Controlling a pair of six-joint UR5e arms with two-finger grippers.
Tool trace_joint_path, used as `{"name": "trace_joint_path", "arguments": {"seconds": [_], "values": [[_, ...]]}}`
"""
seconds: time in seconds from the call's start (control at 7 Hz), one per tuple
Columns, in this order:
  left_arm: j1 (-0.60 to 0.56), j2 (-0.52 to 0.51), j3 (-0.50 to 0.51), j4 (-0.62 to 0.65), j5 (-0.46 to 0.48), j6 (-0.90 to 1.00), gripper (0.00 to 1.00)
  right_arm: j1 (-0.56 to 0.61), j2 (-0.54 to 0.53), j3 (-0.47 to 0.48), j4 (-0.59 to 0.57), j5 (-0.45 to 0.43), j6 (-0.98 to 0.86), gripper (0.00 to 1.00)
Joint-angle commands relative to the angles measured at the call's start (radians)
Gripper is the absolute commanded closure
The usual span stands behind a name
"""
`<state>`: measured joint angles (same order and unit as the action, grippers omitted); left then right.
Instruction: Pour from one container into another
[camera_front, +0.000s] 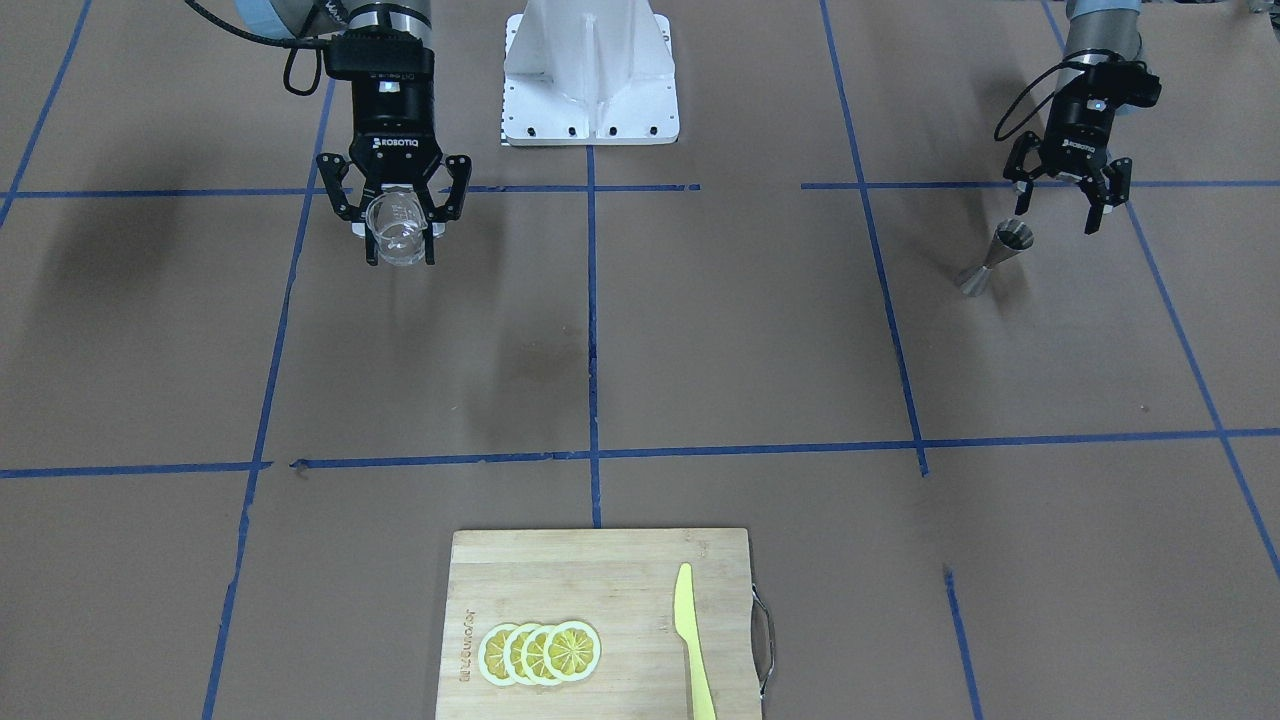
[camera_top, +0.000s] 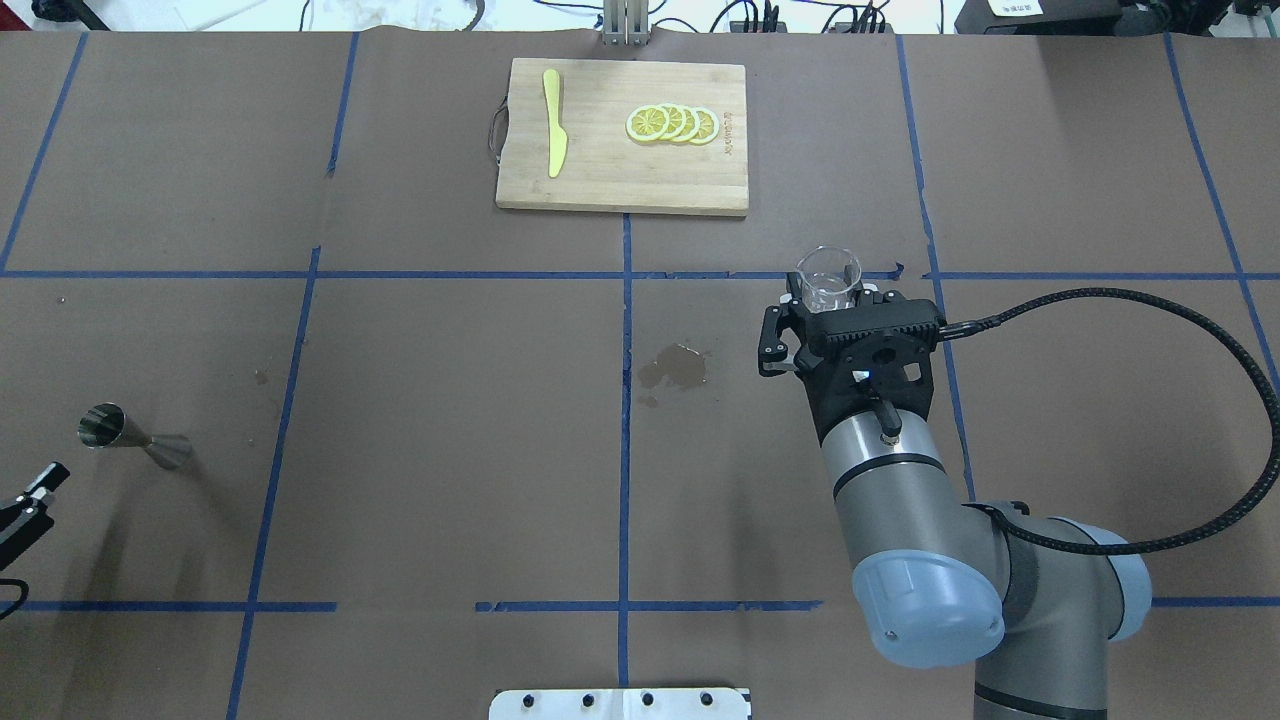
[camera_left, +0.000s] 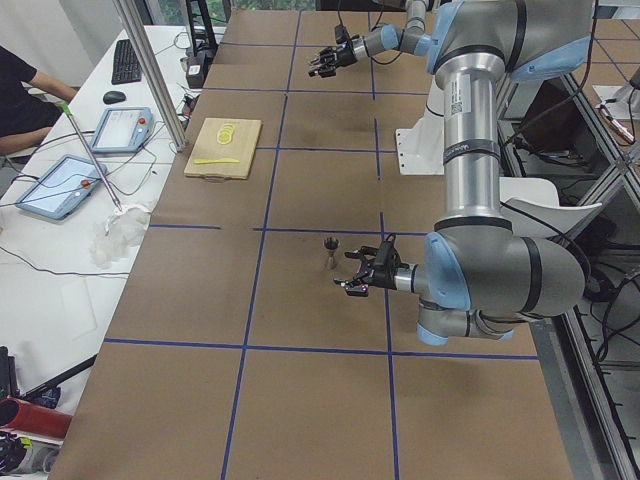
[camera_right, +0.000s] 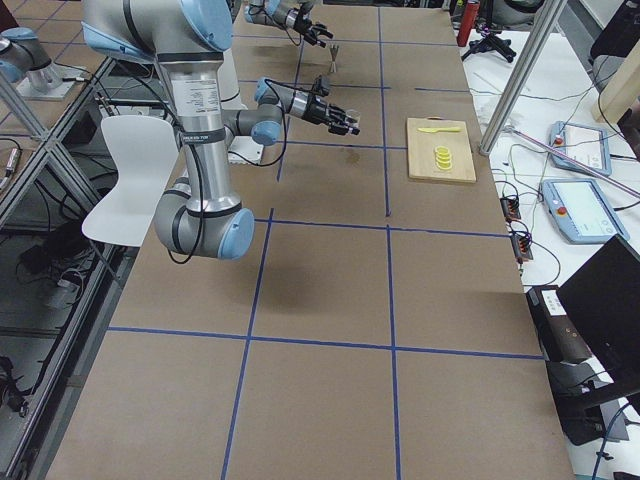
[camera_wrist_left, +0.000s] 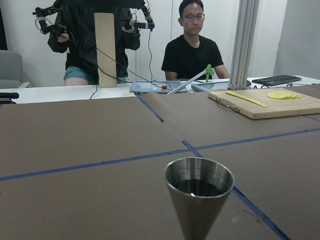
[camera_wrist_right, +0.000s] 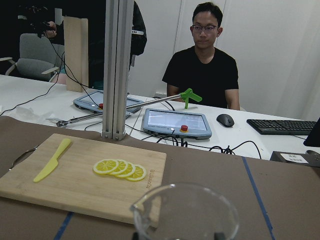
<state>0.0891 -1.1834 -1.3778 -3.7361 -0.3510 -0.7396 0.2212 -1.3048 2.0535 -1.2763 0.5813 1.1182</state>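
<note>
The small clear glass cup is upright above the table, and my right gripper is shut on it. Its rim with the pouring lip fills the bottom of the right wrist view. Far across the table the steel jigger stands upright on the brown paper. My left gripper hangs open just behind the jigger, apart from it and with nothing between its fingers. From overhead, the jigger stands near the left edge and the cup right of centre. The left wrist view looks into the jigger, whose inside is dark.
A wooden cutting board at the far middle carries lemon slices and a yellow knife. A dark stain marks the paper near the centre. The white base plate is at the robot's side. Operators sit beyond the far edge.
</note>
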Motion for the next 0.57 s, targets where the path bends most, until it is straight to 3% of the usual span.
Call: {"name": "trace_joint_path", "arguments": {"seconds": [0.0, 0.14, 0.43], "values": [[-0.008, 0.028, 0.066, -0.101, 0.037, -0.006, 0.00, 0.000, -0.001, 0.001, 0.000, -0.001, 0.000, 1.00], [-0.035, 0.030, 0.075, -0.116, 0.027, -0.012, 0.00, 0.001, -0.001, -0.001, 0.000, -0.002, 0.000, 1.00], [-0.254, 0.027, 0.074, -0.090, -0.150, -0.011, 0.00, 0.001, -0.002, -0.003, 0.000, 0.000, -0.001, 1.00]]}}
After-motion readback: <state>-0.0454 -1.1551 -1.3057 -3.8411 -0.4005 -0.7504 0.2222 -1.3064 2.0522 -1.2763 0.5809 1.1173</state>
